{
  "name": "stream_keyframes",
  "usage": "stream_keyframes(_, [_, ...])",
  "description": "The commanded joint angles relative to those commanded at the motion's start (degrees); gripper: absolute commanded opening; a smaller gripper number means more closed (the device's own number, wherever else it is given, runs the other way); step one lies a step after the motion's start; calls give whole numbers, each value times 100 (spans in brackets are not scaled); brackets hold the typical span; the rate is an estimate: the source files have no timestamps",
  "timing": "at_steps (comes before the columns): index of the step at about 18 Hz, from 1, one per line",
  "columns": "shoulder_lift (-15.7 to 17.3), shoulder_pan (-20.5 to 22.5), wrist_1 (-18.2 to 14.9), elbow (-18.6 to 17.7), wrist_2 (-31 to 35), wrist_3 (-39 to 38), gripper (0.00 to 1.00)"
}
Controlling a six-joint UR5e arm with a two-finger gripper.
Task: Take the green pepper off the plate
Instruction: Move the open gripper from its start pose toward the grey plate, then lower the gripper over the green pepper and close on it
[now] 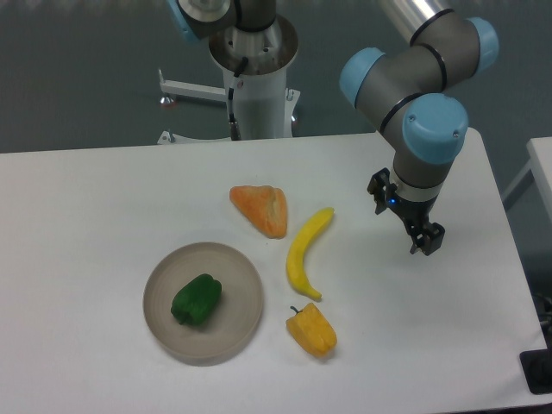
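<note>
Green pepper (197, 300) sat loose on plate (237, 278), ready for pickup; gripper (420, 233) hung well apart, empty, finger spread unclear

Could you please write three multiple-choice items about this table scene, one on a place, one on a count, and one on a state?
1. Where does the green pepper lie?
A. on the plate
B. beside the banana
C. under the gripper

2. How many food items lie off the plate?
A. one
B. three
C. five

3. What is the gripper doing?
A. holding the green pepper
B. holding the banana
C. holding nothing

Answers:
1. A, the pepper sits inside the plate's rim.
2. B, the orange wedge-shaped piece, the banana and the yellow-orange pepper rest on the table.
3. C, it hangs right of the banana with nothing between its fingers.
</note>
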Motion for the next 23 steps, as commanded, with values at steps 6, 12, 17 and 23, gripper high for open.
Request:
stream_keyframes(6, [-61,-131,44,-26,-26,-236,100])
stream_keyframes(12, [17,-438,44,-149,-544,-1184,100])
stream_keyframes(17, [-35,-1194,53,-184,-817,-2705,100])
stream_keyframes(23, [-123,-1924,61,-308,-826,-3655,100])
